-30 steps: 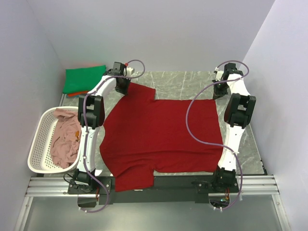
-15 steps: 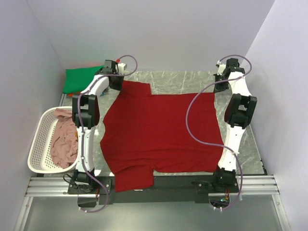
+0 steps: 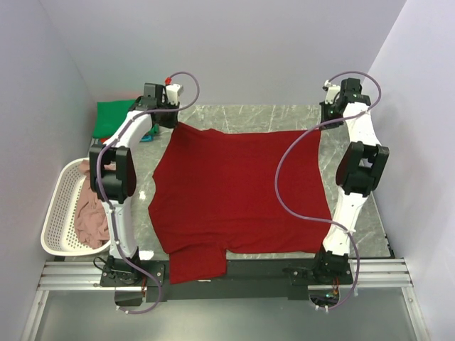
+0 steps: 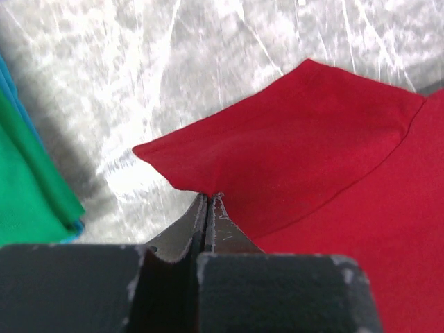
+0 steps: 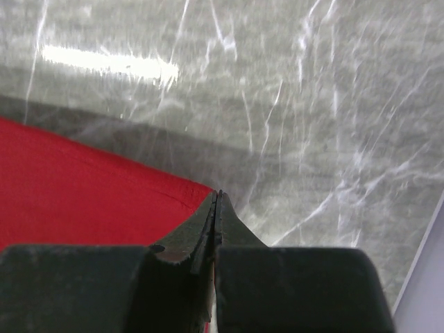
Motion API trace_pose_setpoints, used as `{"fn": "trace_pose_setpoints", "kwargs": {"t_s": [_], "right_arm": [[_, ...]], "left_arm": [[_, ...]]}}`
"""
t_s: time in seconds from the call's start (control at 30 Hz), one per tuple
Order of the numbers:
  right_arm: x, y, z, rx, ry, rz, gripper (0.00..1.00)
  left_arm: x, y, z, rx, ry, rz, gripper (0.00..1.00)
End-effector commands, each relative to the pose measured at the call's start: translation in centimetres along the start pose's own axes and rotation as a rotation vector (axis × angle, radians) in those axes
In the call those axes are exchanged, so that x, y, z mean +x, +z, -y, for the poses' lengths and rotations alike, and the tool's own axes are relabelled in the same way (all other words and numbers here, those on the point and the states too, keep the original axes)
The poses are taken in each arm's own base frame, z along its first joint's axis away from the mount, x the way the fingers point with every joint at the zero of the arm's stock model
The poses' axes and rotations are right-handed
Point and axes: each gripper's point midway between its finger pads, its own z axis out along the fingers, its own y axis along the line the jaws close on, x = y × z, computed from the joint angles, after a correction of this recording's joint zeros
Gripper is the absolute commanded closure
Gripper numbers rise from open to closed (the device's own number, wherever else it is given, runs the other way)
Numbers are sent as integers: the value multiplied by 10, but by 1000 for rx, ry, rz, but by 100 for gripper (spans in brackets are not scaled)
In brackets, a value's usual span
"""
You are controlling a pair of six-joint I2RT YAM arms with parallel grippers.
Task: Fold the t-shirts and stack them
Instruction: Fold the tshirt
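The dark red t-shirt [image 3: 234, 192] lies spread over the middle of the bench [image 3: 277, 117], with its sleeve end toward 9 o'clock and its straight hem toward 3 o'clock in the overhead view. One sleeve hangs over the bench's near edge at about 7 o'clock. The left hand [image 3: 169, 119] stands at the shirt's 11 o'clock corner. In the left wrist view its fingers [image 4: 220, 218] are pressed together, pinching the edge of the far sleeve, and the cloth puckers where it meets the tips. From that pinch the red cloth fans away toward 1 and 2 o'clock, with a seam line curving across it. The right hand [image 3: 329, 119] stands at the shirt's 1 o'clock corner. In the right wrist view its fingers [image 5: 225, 222] are likewise closed tight, with the hem corner ending right at the tips. There the shirt runs off toward 9 o'clock, with a dark shadow on the bench just beyond its edge. A folded green t-shirt [image 3: 114, 117] lies at the bench's 10 o'clock corner, near the left hand but apart from the red cloth. The left wrist view shows a teal edge [image 4: 5, 76] under it. The white basket [image 3: 57, 227] sits on the bench at 8 o'clock and holds a crumpled dusty pink t-shirt [image 3: 89, 213].
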Motion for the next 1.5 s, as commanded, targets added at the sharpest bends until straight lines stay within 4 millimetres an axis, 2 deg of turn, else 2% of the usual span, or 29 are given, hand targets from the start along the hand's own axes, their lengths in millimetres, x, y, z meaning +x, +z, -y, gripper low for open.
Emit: {"fn": "trace_pose_setpoints", "kwargs": {"t_s": [0.0, 0.07, 0.13, 0.17, 0.23, 0.27, 0.3, 0.37, 0.5, 0.83, 1.0, 1.17, 1.33, 1.47], "right_arm": [[-7, -27, -2, 9, -44, 39, 100], [0, -30, -3, 7, -51, 27, 100], [4, -34, -4, 7, -59, 25, 100], [11, -33, -6, 0, -56, 11, 100], [14, -37, -7, 0, -61, 9, 100], [21, -36, -7, -4, -55, -5, 100], [22, -37, -7, -6, -58, -5, 100], [28, -40, -8, -9, -62, -11, 100], [34, -46, -4, -3, -61, -16, 100], [60, -48, 0, -3, -62, -64, 100], [72, -43, -2, -15, -59, -90, 100], [85, -32, 1, -13, -58, -126, 100], [95, -26, 4, -3, -66, -160, 100], [98, -26, 3, -7, -66, -169, 100]], "left_arm": [[-9, -24, 3, 4, 38, 47, 100], [-10, -36, 5, -3, 42, 55, 100], [-1, -45, 9, -4, 43, 43, 100], [11, -46, 10, -2, 35, 21, 100], [13, -56, 13, -3, 39, 27, 100], [25, -57, 14, -1, 34, 5, 100], [24, -63, 15, -2, 34, 13, 100], [37, -66, 18, 1, 31, -13, 100], [46, -80, 22, 0, 33, -15, 100], [82, -94, 33, 17, -12, -92, 99], [110, -99, 39, 9, -35, -149, 100], [139, -98, 48, 5, -64, -212, 100], [158, -94, 57, -4, -82, -262, 100], [169, -93, 55, -25, -86, -285, 99]]}}
